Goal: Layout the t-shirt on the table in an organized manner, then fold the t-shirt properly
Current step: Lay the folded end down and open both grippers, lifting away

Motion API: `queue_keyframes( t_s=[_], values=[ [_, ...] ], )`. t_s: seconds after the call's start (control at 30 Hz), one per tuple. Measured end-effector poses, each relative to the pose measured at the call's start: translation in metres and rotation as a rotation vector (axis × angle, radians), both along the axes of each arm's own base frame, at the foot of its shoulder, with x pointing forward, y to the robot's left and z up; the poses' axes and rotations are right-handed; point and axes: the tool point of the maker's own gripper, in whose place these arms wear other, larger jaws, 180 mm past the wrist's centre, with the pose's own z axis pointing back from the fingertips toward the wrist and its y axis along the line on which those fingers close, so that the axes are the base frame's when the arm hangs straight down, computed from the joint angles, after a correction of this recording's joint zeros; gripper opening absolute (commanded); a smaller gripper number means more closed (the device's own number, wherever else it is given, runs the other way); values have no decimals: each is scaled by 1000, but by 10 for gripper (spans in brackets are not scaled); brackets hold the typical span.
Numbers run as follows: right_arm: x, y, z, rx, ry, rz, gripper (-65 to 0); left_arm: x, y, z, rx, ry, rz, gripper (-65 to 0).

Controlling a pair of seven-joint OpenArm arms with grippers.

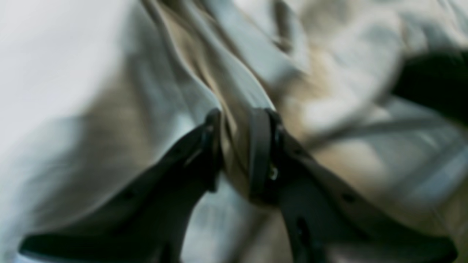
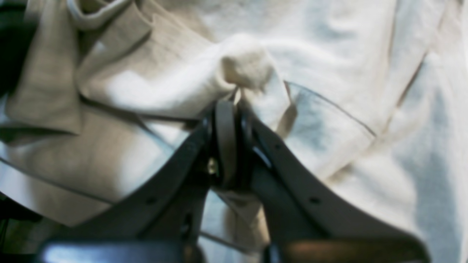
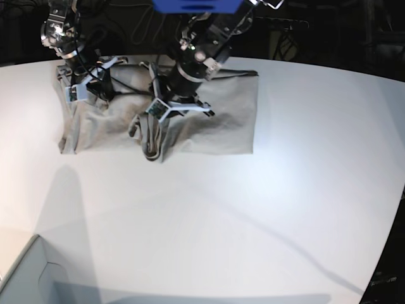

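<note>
White tabletop [image 3: 316, 190] backs the left gripper [image 1: 237, 120], slightly open around a fold, and the right gripper [image 2: 234, 106], pinching the t-shirt [image 3: 224, 120], bunched toward 11 o'clock; white surface stretches from 3 to 7, curved edge at 4.

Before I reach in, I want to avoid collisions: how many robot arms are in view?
2: the right arm over the shirt's far-left part in the base view, the left arm over its middle.
</note>
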Motion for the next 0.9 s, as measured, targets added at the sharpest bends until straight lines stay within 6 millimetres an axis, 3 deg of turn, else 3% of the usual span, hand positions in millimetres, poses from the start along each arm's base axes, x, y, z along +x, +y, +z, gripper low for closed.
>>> queue_keyframes(
  t_s=[0.17,0.33,0.5,0.63,0.8,0.9],
  values=[
    [1,-1,0,-2,-1,0,-650,-15,-30,12,-87,13,-112,-528],
    [1,-1,0,-5,-1,1,-650,-33,-30,10,-155,112,-175,-528],
    [1,-1,0,-5,-1,1,-650,-25,-31,52,-271,96,-239,-530],
    [1,-1,0,-4,-1,2,-650,7,-3,77,-338,55,-156,-531],
    [1,-1,0,-5,-1,2,-650,74,49,64,-304,26,93,-531],
    [1,-1,0,-5,-1,2,-650,99,44,64,-361,50,186,-529]
  ],
)
